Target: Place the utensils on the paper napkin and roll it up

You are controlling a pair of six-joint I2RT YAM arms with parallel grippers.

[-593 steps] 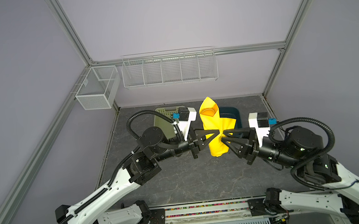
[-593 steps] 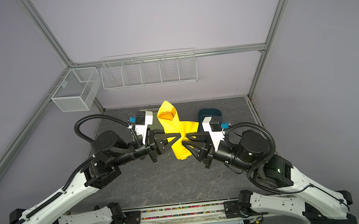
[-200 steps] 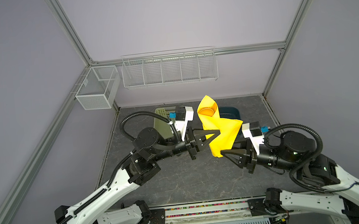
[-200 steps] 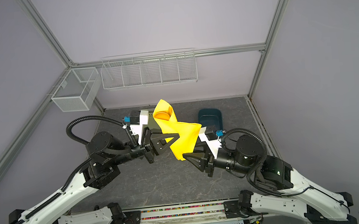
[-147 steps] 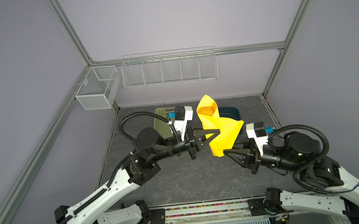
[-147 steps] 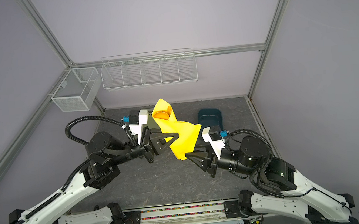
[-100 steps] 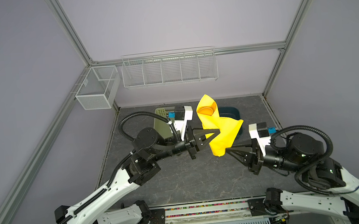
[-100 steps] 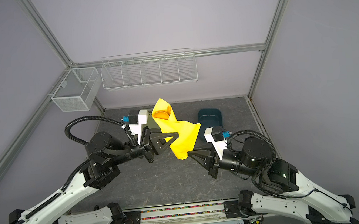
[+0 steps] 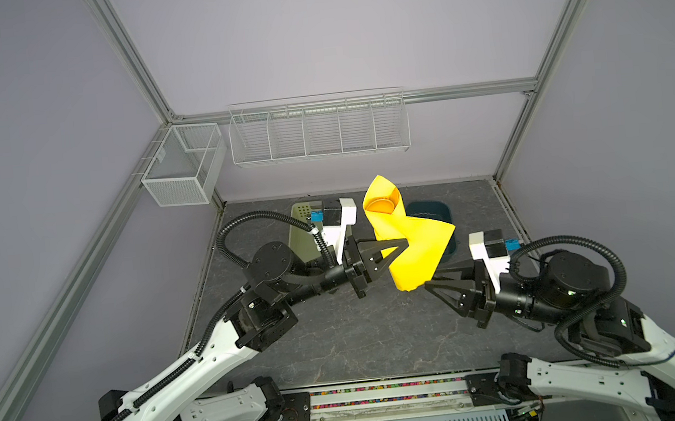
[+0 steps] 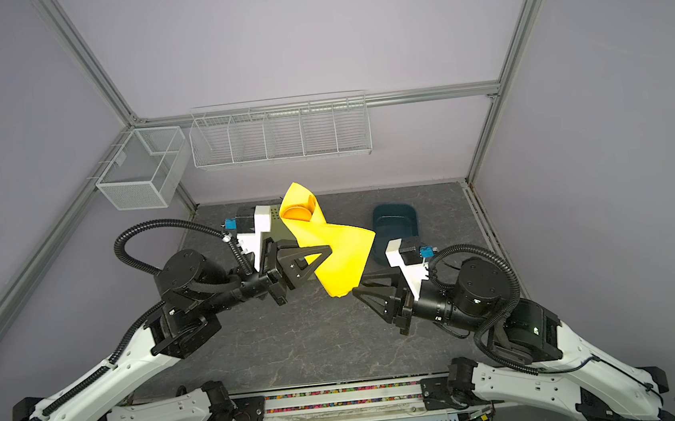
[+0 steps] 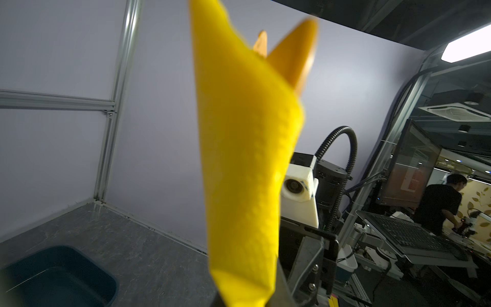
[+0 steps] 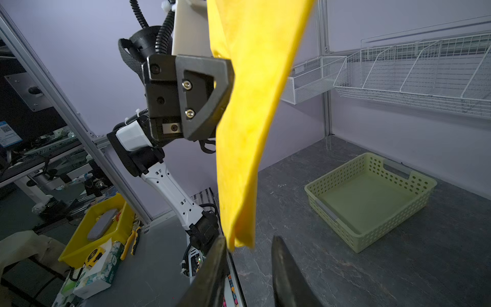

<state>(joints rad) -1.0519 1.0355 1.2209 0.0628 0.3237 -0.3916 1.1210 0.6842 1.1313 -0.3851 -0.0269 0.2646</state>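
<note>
The yellow paper napkin [image 9: 414, 250] [image 10: 342, 261] is rolled into a loose cone and hangs in the air above the table. An orange spoon bowl [image 9: 382, 205] [image 10: 296, 213] shows in its open upper end; in the left wrist view orange utensil tips [image 11: 293, 50] stick out there, and the rest of the utensils is hidden inside. My left gripper [image 9: 403, 245] [image 10: 328, 249] is shut on the napkin's middle. My right gripper [image 9: 431, 278] [image 10: 360, 284] [image 12: 249, 242] is open, with the napkin's lower tip [image 12: 240, 238] hanging between its fingertips, ungripped.
A pale green perforated basket [image 12: 369, 199] [image 9: 300, 231] sits at the back left of the table, partly behind the left wrist. A dark blue tub [image 9: 432, 211] [image 10: 395, 219] [image 11: 53, 273] stands at the back right. White wire baskets [image 9: 320, 129] hang on the rear wall.
The right gripper let go of the napkin's middle, dropped to its lower tip, closed, then parted its jaws again. The left gripper kept holding the napkin nearly still.
</note>
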